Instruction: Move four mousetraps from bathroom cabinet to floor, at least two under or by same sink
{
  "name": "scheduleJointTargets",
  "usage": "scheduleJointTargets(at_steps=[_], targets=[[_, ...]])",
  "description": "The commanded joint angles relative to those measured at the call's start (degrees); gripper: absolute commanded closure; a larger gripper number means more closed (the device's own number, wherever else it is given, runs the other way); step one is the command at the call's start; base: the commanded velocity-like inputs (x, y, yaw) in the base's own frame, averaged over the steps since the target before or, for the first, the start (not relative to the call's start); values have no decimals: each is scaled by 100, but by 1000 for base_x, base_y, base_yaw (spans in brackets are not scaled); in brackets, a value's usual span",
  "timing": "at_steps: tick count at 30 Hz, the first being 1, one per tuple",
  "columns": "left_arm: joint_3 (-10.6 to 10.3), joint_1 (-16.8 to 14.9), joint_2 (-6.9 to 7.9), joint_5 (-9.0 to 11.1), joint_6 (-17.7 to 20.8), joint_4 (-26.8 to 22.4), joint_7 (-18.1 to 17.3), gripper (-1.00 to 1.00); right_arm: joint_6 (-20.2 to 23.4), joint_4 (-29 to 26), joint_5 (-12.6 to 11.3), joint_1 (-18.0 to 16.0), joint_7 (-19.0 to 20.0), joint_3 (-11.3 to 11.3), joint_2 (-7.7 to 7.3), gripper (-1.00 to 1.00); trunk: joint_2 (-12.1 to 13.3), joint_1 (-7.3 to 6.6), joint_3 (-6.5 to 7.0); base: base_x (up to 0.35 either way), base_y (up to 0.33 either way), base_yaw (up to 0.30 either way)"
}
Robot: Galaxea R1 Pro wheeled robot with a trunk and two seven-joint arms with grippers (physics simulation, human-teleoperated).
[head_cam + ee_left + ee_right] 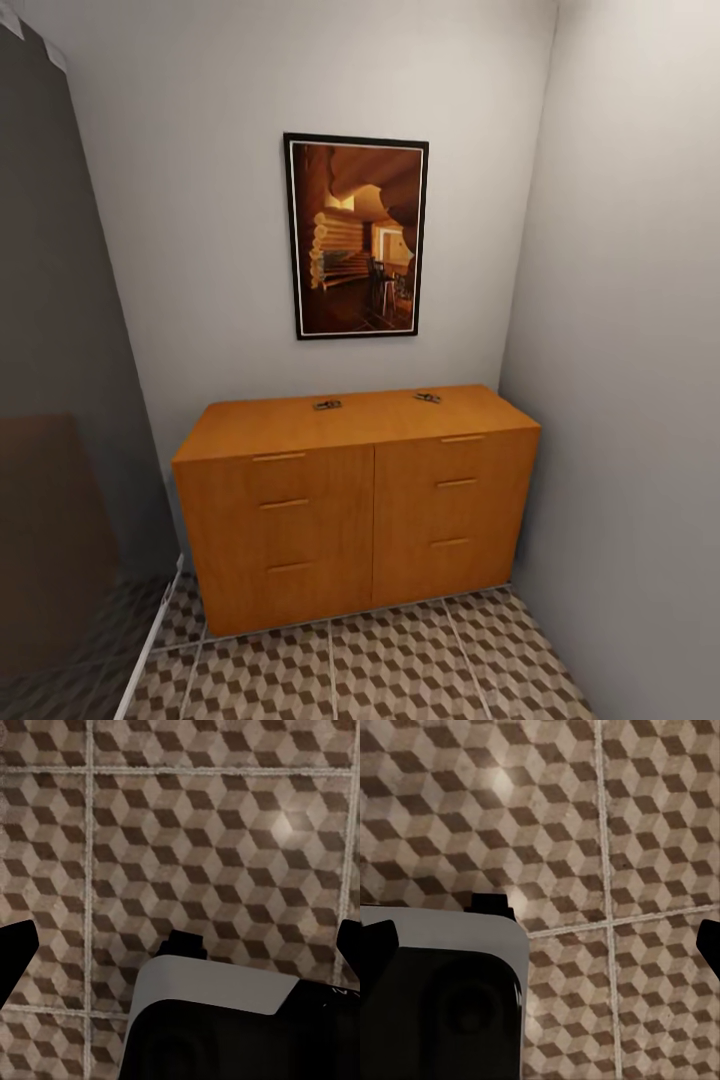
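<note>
Seemingly, two mousetraps [327, 405] lay untouched atop the cabinet [360, 510], none floored, while both grippers' fingers spread wide, empty.

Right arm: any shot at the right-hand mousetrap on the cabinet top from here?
Probably not yet. That mousetrap sits at the back of the cabinet top, and the right end effector is open, pointing down over floor tiles. Nothing blocks the top, so moving closer should do.

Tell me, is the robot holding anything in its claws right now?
Nothing. The left gripper and right gripper are open over bare bathroom floor; two mousetraps lie on the cabinet.
</note>
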Motion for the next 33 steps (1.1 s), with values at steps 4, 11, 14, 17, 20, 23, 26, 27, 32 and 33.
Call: scheduleJointTargets(at_steps=[4, 11, 14, 17, 20, 23, 26, 27, 32, 33], targets=[[-13, -4, 8, 52, -20, 4, 6, -100, -35, 17, -54, -7, -3, 49, 3, -100, 158, -89, 66, 0, 0, 0], [-9, -4, 12, 56, -19, 4, 2, -100, -35, 17, -48, -6, -3, 49, 6, -100, 439, -242, 191, 0, 0, 0], [-8, -4, 12, 56, -19, 4, 1, -100, -35, 17, -48, -5, -3, 49, 4, -100, 559, -308, 245, 0, 0, 0], [-9, -4, 12, 56, -20, 4, 1, -100, -35, 17, -48, -7, -3, 49, 3, -100, 679, -374, 299, 0, 0, 0], [-7, -4, 12, 56, -19, 4, 1, -100, -35, 17, -47, -6, -3, 47, 2, -100, 800, -440, 353, 0, 0, 0], [-5, -4, 12, 56, -19, 4, 1, -100, -35, 17, -47, -7, -3, 44, 2, -100, 920, -506, 407, 0, 0, 0], [-4, -4, 12, 56, -19, 4, 1, -100, -34, 17, -47, -8, -3, 42, 2, -100, 1040, -572, 461, 0, 0, 0], [-4, -4, 12, 56, -19, 4, 1, -100, -32, 17, -47, -9, -3, 41, 2, -100, 1080, -594, 479, 0, 0, 0], [-4, -4, 12, 59, -18, 4, 4, -100, -30, 17, -47, -9, -3, 40, 2, -100, 1281, -704, 568, 0, 0, 0], [-4, -4, 12, 60, -18, 4, 5, -100, -29, 17, -47, -10, -3, 40, 2, -100, 1321, -726, 586, 0, 0, 0]])
